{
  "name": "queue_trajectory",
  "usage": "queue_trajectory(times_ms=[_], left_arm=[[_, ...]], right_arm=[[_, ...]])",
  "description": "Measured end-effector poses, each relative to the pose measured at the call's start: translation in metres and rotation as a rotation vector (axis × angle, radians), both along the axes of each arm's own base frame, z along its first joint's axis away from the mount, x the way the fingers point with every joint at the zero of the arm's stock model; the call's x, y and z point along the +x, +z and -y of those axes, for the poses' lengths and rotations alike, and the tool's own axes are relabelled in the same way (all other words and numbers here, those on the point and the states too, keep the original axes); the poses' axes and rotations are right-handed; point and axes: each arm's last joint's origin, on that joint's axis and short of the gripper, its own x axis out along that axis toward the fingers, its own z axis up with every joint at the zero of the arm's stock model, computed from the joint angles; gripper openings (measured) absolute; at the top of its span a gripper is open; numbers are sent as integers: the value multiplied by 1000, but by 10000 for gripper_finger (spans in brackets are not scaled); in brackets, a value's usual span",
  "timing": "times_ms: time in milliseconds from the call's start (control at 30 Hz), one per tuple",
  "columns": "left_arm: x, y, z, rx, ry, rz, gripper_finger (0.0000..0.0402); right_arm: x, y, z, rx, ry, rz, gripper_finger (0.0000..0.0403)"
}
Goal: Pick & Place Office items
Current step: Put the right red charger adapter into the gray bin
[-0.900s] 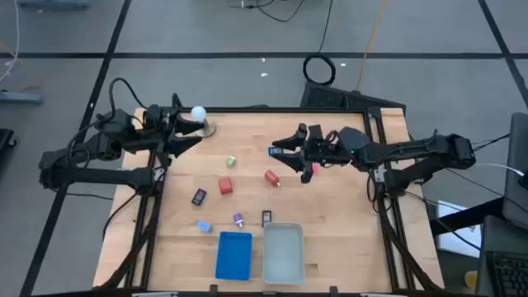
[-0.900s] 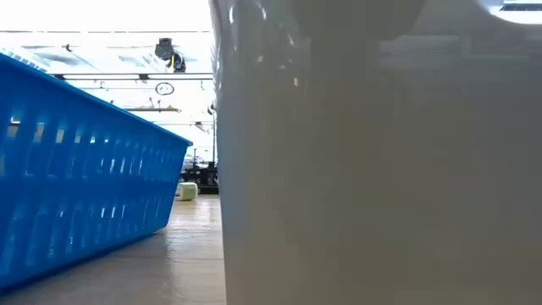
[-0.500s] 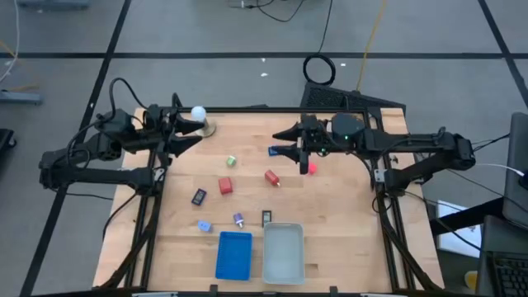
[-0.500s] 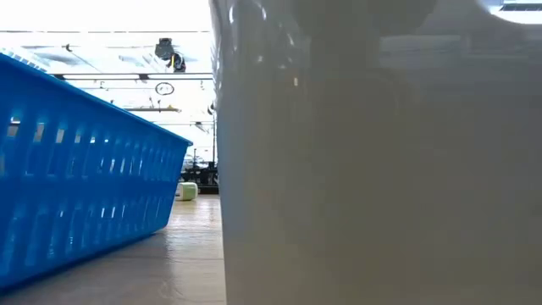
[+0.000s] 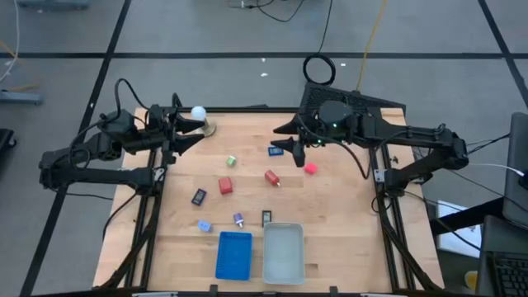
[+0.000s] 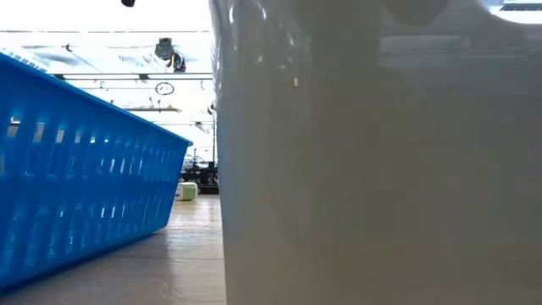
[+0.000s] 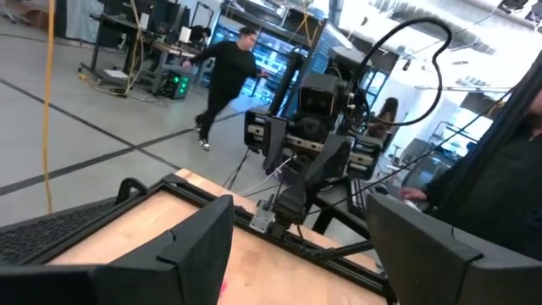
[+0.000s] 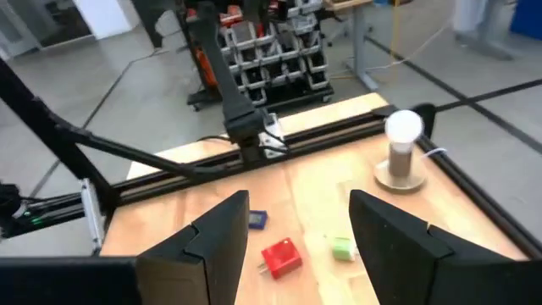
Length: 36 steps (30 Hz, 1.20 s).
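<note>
The office items lie scattered on the table: a green one [image 5: 231, 161], red ones [image 5: 225, 186] [image 5: 271, 176] [image 5: 310, 167], black ones [image 5: 199, 196] [image 5: 266, 218], a light blue one [image 5: 204, 225], a purple-topped one [image 5: 238, 219] and a blue one [image 5: 276, 150]. My right gripper [image 5: 289, 142] hovers open by the far edge, just beside the blue item, and holds nothing. Its wrist view shows its gripper [image 8: 298, 246] with the green item [image 8: 341, 248] and a red item [image 8: 281, 257] ahead. My left gripper [image 5: 186, 134] waits open at the far left corner.
A white ball on a round base [image 5: 198, 113] stands beside my left gripper. A blue tray [image 5: 234, 254] and a pale grey tray [image 5: 283, 252] sit at the near edge and fill the low view. A person walks in the room beyond [image 7: 224, 72].
My right gripper has drawn back toward the table's far edge, its arm folding in. The red item that lay under the arm now shows uncovered on the table. No item has moved.
</note>
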Motion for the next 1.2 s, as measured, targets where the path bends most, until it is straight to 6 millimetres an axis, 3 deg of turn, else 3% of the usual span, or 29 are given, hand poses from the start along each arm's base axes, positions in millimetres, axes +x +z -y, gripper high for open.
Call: queue_trajectory(times_ms=[400,800,933,1200], left_arm=[[0,-8,-2,-13,66,-86,271],[-2,-25,-4,-49,130,-252,271],[-2,-25,-4,-49,135,-258,271],[-3,-26,-4,-53,155,-264,271]], right_arm=[[18,-21,10,34,-1,-159,196],[20,-42,17,176,-17,-307,196],[31,-45,20,178,-29,-421,196],[86,-37,24,161,-39,-613,196]])
